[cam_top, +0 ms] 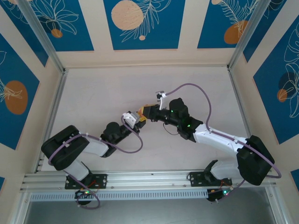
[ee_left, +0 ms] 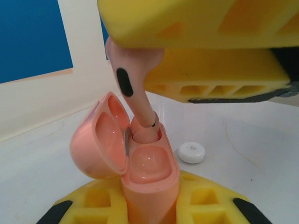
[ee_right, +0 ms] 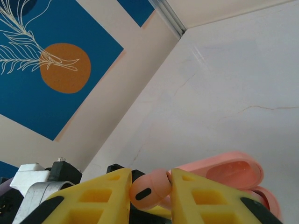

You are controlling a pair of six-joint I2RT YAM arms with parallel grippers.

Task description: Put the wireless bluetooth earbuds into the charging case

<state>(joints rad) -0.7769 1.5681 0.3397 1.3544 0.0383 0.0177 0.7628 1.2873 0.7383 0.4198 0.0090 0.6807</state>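
Salmon-pink plastic marks the case: it stands upright, clenched at its base by the left fingers, with the lid swung open toward 9 o'clock. The right fingers are clamped on the head of one earbud. It comes down from 12 o'clock, leaning toward 11, and its stem tip is at the mouth of the far well — how deep it sits cannot be told. The near well looks empty. A white disc lies on the worktop at 3 o'clock of the case, apart from it.

The step in hand appears to be seating this earbud. To do it well, the stem should first be brought in line with the well, since a tilted push could jam it on the rim or lever the case loose. The push should then be slow and straight down. The left fingers need to hold firm so the case does not rock, and the right fingers should stay off the lid. They should let go only once the head rests in its cup — and let go gently.
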